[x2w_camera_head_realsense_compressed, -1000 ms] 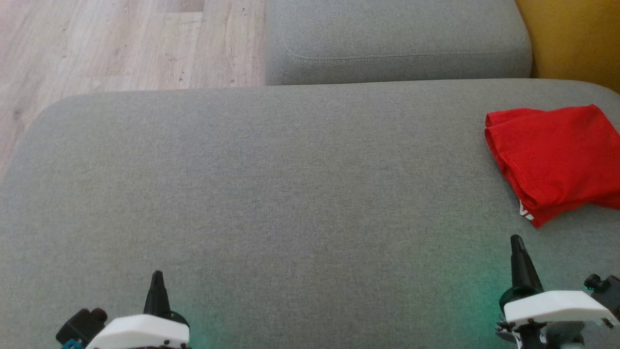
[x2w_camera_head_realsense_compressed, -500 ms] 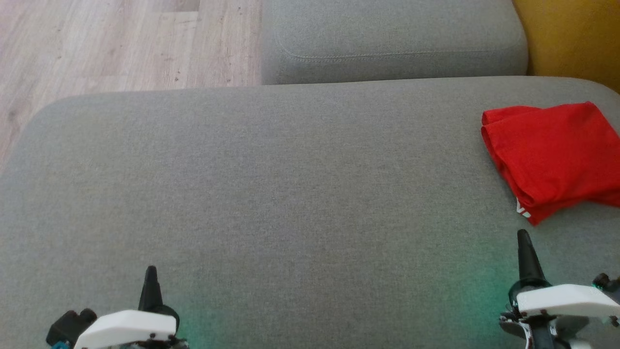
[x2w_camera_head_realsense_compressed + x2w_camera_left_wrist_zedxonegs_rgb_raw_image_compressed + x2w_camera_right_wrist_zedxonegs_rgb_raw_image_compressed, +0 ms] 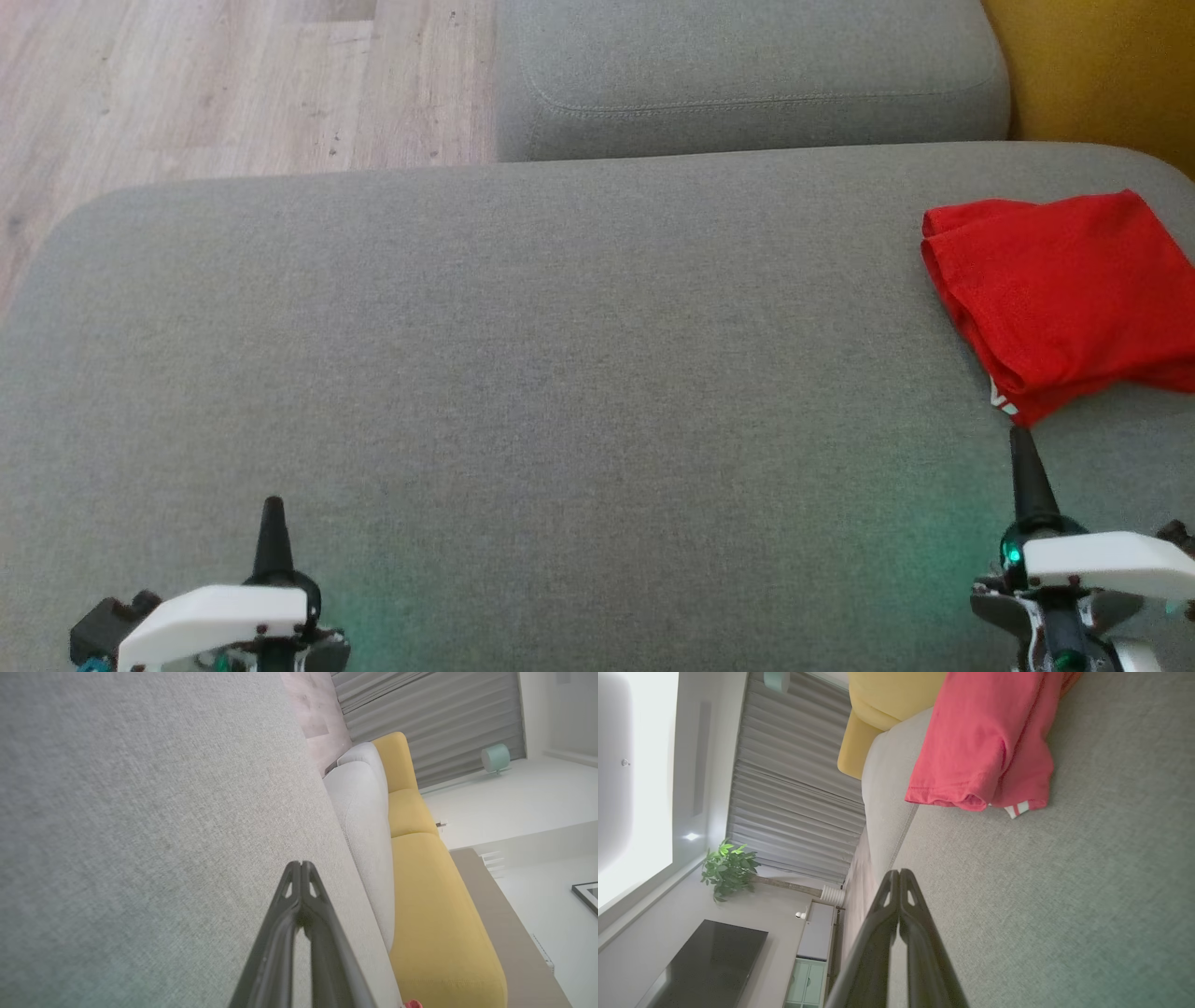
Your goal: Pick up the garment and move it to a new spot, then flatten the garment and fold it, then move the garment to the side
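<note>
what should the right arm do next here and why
Probably open the right gripper and ease it forward to the near corner of the red garment. Its jaws are shut and point at that corner. The right wrist view shows a strip of grey cushion between them, so nothing grips the garment. The left gripper, also shut, sits far across the cushion.

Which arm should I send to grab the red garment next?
Right. The right gripper sits just short of the folded red garment, at the right end of the cushion. The left gripper is far across the cushion. Both are shut, so open the right one first.
</note>
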Controlling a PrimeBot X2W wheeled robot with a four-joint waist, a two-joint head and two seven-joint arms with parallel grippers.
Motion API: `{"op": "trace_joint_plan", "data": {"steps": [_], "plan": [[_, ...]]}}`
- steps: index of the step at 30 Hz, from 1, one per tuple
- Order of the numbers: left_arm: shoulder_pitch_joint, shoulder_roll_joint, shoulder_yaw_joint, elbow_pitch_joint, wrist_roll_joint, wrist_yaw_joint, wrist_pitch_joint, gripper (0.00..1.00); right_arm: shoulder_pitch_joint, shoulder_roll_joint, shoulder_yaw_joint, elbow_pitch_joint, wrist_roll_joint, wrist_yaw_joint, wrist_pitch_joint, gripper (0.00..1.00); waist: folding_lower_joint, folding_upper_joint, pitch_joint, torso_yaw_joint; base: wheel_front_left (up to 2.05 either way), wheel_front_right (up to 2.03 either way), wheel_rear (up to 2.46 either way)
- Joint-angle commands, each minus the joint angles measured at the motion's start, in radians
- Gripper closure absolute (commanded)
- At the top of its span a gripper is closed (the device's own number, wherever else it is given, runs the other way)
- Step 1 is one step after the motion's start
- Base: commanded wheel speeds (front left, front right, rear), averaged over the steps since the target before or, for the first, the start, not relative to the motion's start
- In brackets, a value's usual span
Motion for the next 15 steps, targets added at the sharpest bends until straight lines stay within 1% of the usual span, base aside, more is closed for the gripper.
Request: {"op": "trace_joint_plan", "data": {"steps": [1,15], "plan": [[-0.059,-0.002,0.041,-0.033,-0.017,-0.011,0.008,1.0,-0.059,-0.02,0.009,-0.032,0.027,0.006,0.007,1.0,0.0,0.0,0.0,-0.001,0.0,0.0,0.0],[-0.078,-0.022,0.109,-0.037,-0.137,-0.051,0.051,1.0,-0.086,-0.021,-0.009,-0.027,0.199,0.007,0.036,1.0,0.0,0.0,0.003,-0.011,0.0,0.0,0.0]]}}
